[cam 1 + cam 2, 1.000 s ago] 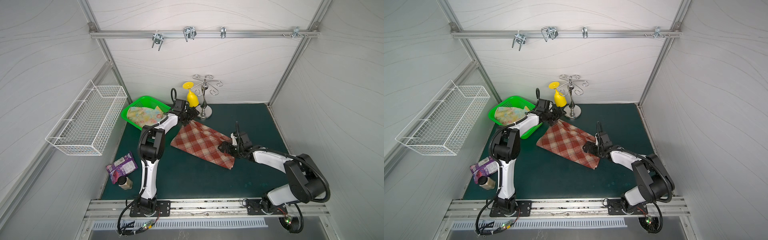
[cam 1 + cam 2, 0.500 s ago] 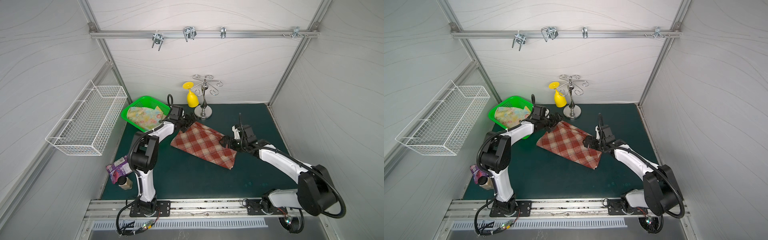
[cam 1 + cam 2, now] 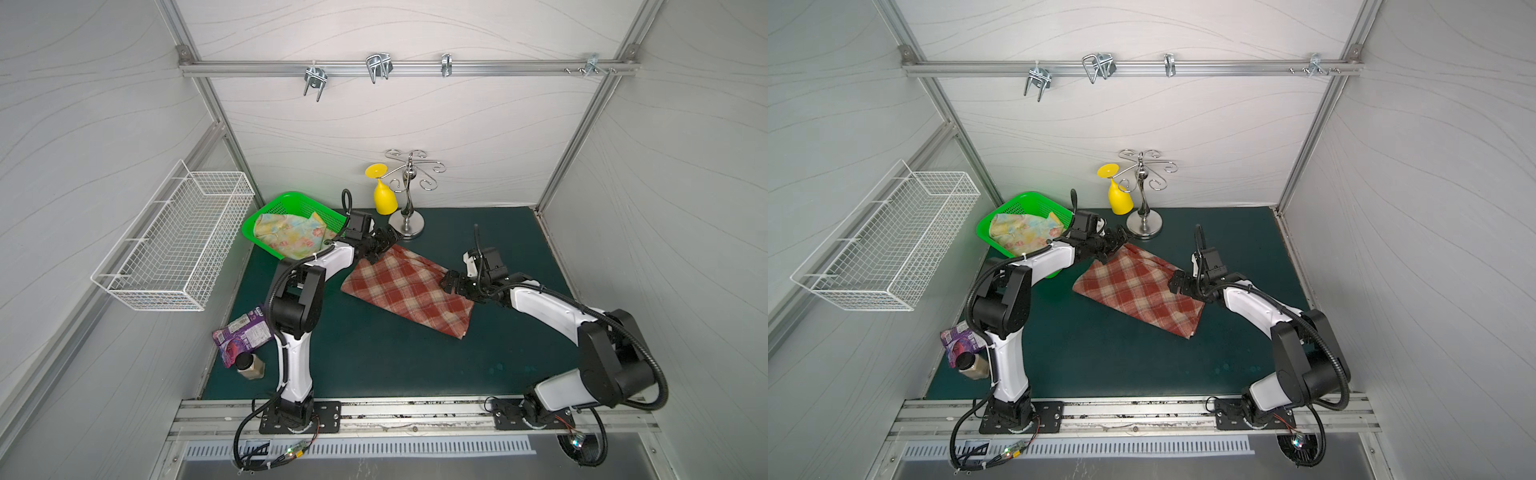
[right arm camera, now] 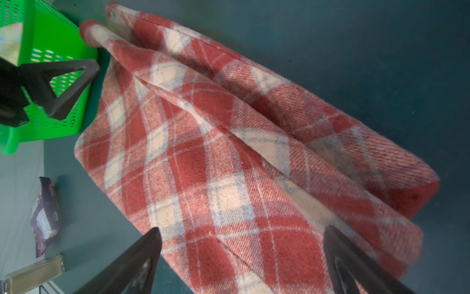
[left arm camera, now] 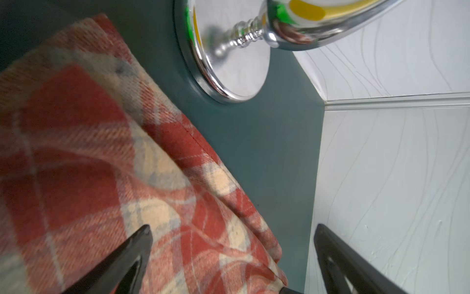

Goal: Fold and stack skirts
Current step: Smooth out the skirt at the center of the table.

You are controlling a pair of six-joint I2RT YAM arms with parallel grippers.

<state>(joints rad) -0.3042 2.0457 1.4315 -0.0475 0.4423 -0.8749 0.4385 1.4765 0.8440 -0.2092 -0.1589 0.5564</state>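
Two skirts show up in both top views: plaid skirt (image 3: 407, 291) spread diagonally mid-mat (image 3: 374, 361), floral skirt (image 3: 291, 235) bunched in the green basket (image 3: 286, 197) at the far left corner. L wrist cam shows no floral cloth at all, but it alone gives the chrome stand (image 5: 229, 71) base close up, near the plaid's far corner and not touching it. R wrist cam shows the plaid's long ridges and doubled layers, plus the purple wrapper (image 4: 45, 216) at the mat edge.

L gripper (image 5: 232, 229) is spread wide at the skirt's far corner. One finger is over the plaid, the other past its hem over bare mat, w/ the hem running btwn them. R gripper (image 4: 241, 231) is also spread wide at the opposite end, both fingers over plaid w/ cloth filling the gap. Neither pinches fabric; can't tell if the tips touch it.
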